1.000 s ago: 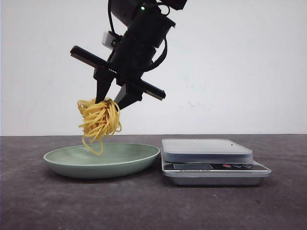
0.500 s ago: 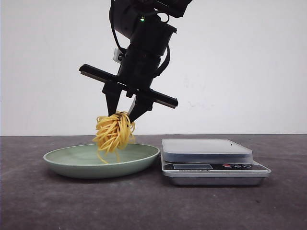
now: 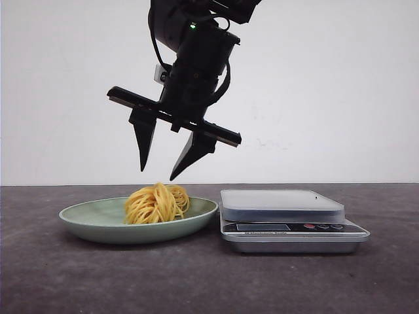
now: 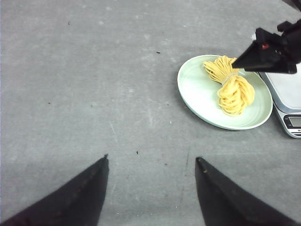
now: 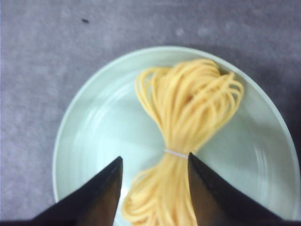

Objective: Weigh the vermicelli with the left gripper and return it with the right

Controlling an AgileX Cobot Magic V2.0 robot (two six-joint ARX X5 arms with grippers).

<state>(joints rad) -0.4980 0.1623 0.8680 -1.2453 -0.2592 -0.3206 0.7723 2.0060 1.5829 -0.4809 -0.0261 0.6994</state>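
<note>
Right end effector [image 3: 157, 174] spread over half-hidden vermicelli [image 3: 157, 203]

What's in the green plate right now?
One tied bundle of vermicelli lies in the plate; nothing else shows. The plate's floor beneath the bundle is covered.

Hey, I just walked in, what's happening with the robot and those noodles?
The right gripper hangs open just above the bundle of noodles, which lies in the green plate with nothing holding it. The scale beside the plate has nothing on its platform. The left gripper is off to the side over the grey table, open and holding nothing. It looks like the noodles are back on the plate.
</note>
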